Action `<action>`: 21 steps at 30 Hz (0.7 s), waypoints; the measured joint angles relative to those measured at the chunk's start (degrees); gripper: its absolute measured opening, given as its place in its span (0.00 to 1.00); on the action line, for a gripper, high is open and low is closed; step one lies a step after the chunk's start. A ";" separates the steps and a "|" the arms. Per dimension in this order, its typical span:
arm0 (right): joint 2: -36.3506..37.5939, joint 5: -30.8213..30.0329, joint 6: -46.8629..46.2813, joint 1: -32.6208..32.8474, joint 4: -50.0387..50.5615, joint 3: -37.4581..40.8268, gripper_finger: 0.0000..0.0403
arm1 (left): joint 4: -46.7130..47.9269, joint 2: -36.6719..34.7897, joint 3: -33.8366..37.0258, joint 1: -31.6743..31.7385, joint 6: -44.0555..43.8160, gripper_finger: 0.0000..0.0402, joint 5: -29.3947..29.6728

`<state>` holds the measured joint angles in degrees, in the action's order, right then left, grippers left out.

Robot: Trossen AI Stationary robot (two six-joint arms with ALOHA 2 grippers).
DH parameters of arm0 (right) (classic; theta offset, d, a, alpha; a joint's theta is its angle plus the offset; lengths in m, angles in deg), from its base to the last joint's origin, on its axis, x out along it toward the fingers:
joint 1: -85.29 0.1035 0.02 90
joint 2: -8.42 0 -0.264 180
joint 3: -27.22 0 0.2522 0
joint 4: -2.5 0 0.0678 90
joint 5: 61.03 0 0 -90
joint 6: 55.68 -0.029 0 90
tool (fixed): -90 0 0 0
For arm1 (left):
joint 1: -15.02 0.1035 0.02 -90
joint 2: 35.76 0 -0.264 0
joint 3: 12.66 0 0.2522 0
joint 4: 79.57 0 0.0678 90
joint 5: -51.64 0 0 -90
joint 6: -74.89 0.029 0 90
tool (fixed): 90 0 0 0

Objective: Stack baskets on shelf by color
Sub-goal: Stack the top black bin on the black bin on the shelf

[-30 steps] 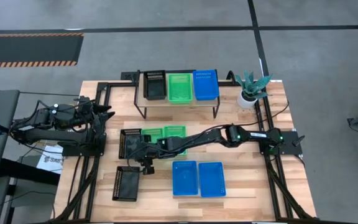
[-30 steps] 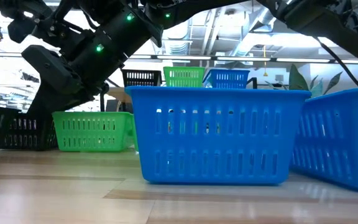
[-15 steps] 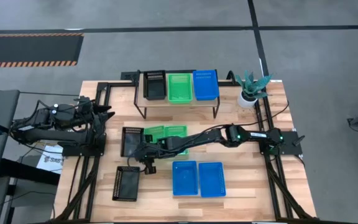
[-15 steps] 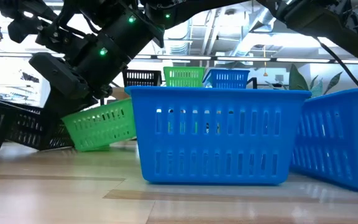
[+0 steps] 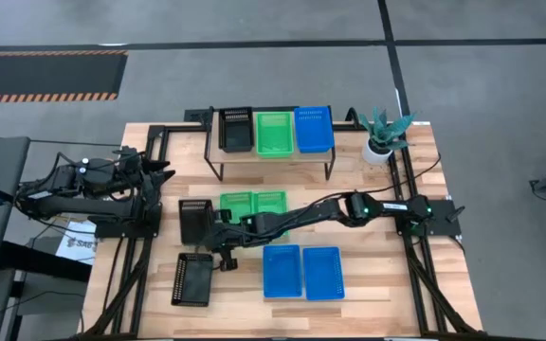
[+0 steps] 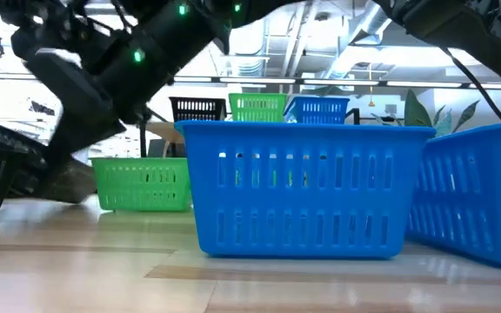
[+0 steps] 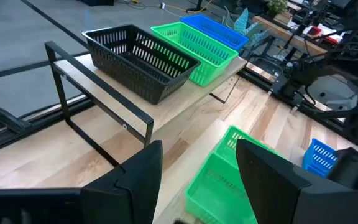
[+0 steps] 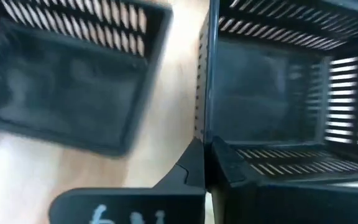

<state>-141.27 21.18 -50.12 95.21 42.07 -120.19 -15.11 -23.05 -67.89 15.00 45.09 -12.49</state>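
On the shelf [image 5: 273,157] at the far side stand a black [image 5: 236,129], a green [image 5: 274,133] and a blue basket [image 5: 314,129]. Two green baskets [image 5: 254,203] rest flat on the table in front of it. My right gripper [image 5: 219,234] is shut on a black basket [image 5: 195,220], which is tilted [image 6: 3,161]. Another black basket [image 5: 193,278] and two blue baskets [image 5: 301,272] lie near the front. My left gripper [image 7: 197,186] hovers open at the table's left, holding nothing. My right gripper pinches the black basket's front wall at its rim, one finger inside [image 8: 232,165] and one outside [image 8: 191,168]. The fingers come from above, slanting in from the table's right. The basket hangs tilted; whether its low edge touches the table I cannot tell.
A potted plant [image 5: 384,135] stands at the far right corner beside the shelf. Black frame rails [image 5: 145,204] run along the table's left and right edges. Bare wood shows between the green baskets and the shelf legs.
My right gripper has shut on the black basket's wall and the basket has gone from flat to tilted. The green basket beside it tipped for a moment and sits level again, a little farther right.
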 joint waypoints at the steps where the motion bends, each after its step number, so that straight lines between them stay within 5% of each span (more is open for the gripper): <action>1: 0.16 0.00 -0.09 0.23 -0.25 -0.33 0.02 | 0.00 0.00 0.00 0.00 0.00 0.48 0.00; 21: 19.28 -6.98 -4.26 1.91 15.69 -0.74 0.00 | -0.10 -0.02 -0.02 0.01 0.63 0.48 0.05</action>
<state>-121.99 14.20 -54.38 97.12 57.75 -120.92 -15.22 -23.07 -67.92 15.01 45.71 -12.44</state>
